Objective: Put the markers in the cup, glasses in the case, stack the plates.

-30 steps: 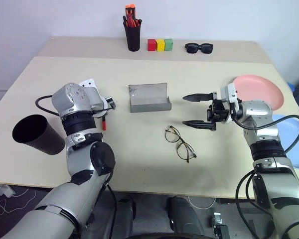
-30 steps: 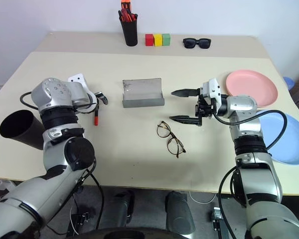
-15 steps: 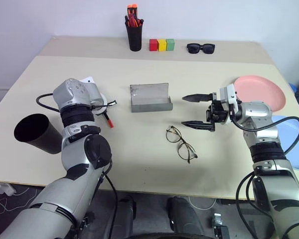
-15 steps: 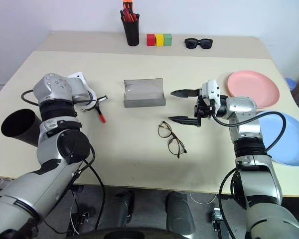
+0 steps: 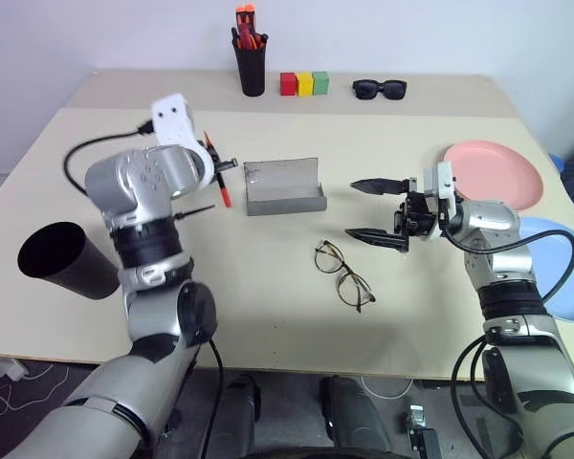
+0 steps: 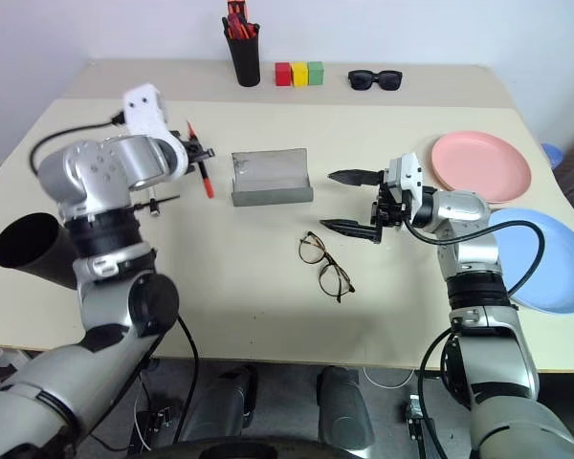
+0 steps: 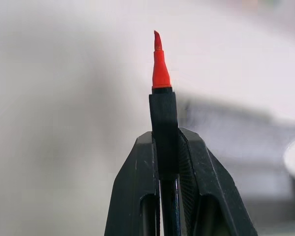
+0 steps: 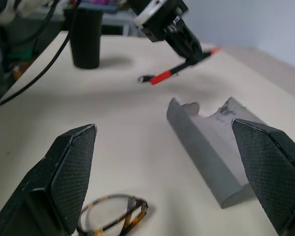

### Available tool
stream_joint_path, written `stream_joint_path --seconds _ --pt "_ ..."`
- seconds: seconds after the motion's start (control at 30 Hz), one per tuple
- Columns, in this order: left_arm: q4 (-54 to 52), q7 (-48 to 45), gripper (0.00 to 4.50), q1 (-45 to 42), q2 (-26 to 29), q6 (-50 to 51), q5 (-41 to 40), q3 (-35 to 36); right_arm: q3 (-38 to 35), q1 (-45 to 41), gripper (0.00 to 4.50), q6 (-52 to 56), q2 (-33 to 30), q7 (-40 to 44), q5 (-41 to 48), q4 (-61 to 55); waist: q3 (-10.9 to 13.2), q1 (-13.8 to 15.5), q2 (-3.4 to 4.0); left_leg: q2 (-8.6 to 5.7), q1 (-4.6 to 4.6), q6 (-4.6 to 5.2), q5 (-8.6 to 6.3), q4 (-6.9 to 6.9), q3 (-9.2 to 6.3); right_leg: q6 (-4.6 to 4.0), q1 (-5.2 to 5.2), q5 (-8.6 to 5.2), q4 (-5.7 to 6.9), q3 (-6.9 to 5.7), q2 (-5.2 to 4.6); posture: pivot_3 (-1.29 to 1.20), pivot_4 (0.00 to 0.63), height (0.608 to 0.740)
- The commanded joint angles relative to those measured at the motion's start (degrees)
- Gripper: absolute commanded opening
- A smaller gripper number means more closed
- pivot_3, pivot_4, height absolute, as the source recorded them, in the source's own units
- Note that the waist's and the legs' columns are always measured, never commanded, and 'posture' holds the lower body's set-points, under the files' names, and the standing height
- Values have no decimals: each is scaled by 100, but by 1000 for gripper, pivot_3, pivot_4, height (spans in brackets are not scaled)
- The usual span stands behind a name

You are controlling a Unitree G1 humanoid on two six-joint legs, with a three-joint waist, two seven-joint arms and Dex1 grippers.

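Observation:
My left gripper [image 5: 220, 170] is shut on the red marker [image 5: 217, 177] and holds it in the air, left of the case. In the left wrist view the marker [image 7: 162, 105] sticks out past the closed fingertips. The black cup [image 5: 62, 260] sits at the table's left edge, below and left of that hand. The open grey case [image 5: 285, 186] lies mid-table, with the wire-rimmed glasses [image 5: 344, 275] in front of it. My right gripper [image 5: 352, 208] is open and empty, pointing left, just right of the glasses. The pink plate [image 5: 493, 172] and blue plate [image 5: 564, 277] lie side by side at the right.
Along the back edge stand a black pen holder [image 5: 251, 62] with orange-red pens, three coloured blocks [image 5: 306, 84] and black sunglasses [image 5: 381, 90]. A black cable loops off my left wrist.
My left gripper closed on the red marker lying on the table and lifted it up, tipping toward level. The right arm stayed where it was.

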Motion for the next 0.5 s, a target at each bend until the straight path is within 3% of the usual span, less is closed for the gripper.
stream_joint_path --seconds 0.03,0.27,0.37,0.5 --pt "-1121 -152 153 362 263 -851 225 -486 -209 233 4500 36 138 -13 354 -484 0 -3 0 0 0 0 0 2 0 0 0 0 3 0 0 0 150 740" --pt "-2524 207 153 1338 581 -2517 1170 -1072 -96 656 4500 229 237 247 490 -683 0 -8 0 -2 1 9 -5 14 0 -1 2 0 17 1 0 0 150 740" --pt "-3011 453 153 1927 756 -3741 1874 -1340 -60 706 4500 77 345 427 480 -573 0 -49 0 -2 2 26 -13 19 -1 -2 2 0 22 1 1 0 150 740" --pt "-3510 276 153 2726 1163 -4158 2496 -1630 -16 678 4500 -72 469 681 469 -339 -1 -63 1 -2 4 27 -14 19 -1 -3 1 0 29 3 2 0 150 740"
